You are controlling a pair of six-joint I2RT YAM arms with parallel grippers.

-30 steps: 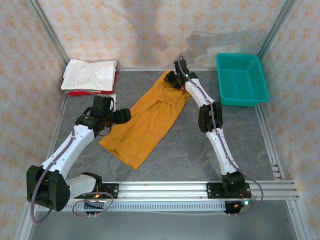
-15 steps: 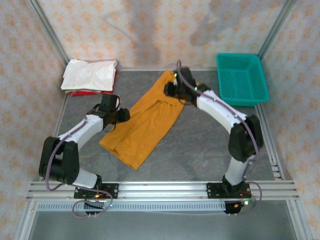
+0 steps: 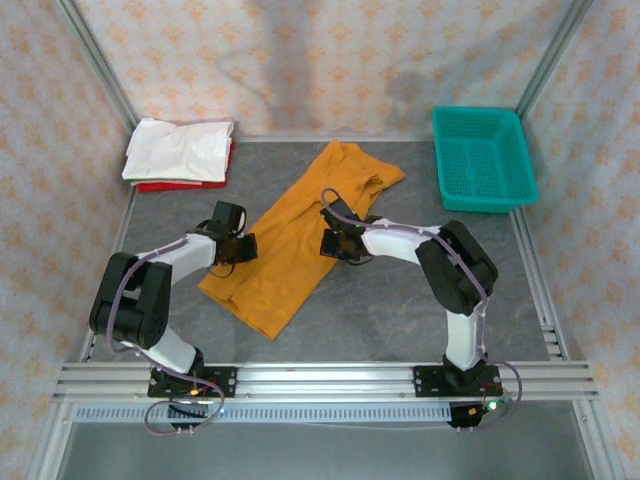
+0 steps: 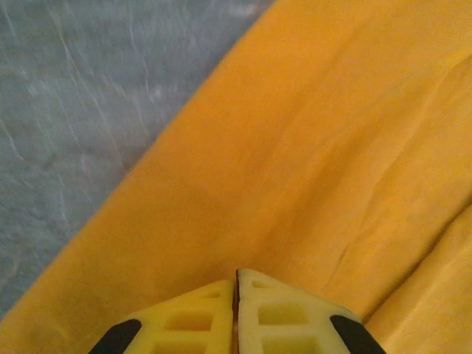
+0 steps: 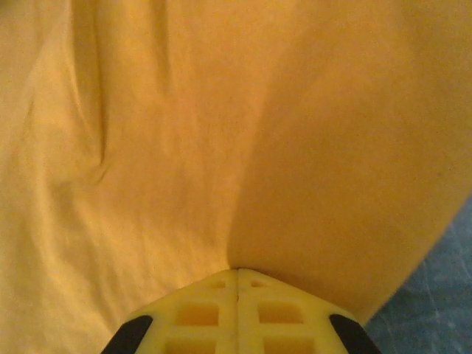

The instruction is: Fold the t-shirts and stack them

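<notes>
The mustard-orange t-shirt [image 3: 295,225] lies folded into a long strip, running diagonally from back right to front left on the grey table. My left gripper [image 3: 243,248] sits at its left edge, jaws shut with the tips pressed into the cloth [image 4: 295,147]. My right gripper [image 3: 331,243] is at the strip's right edge, shut, and a raised crease of orange cloth [image 5: 184,147] runs up from its tips. The left gripper [image 4: 236,274] and right gripper [image 5: 237,271] show closed yellow fingers. A folded white t-shirt [image 3: 180,148] rests on a red one [image 3: 165,186] at the back left.
A teal mesh basket [image 3: 483,158] stands at the back right. Bare grey tabletop [image 3: 400,290] lies right of and in front of the orange shirt. An aluminium rail [image 3: 330,378] runs along the near edge, and metal frame posts border the sides.
The right gripper came from the shirt's far collar end down to its right edge at mid-length. The left gripper came down to the left edge. Both jaws closed.
</notes>
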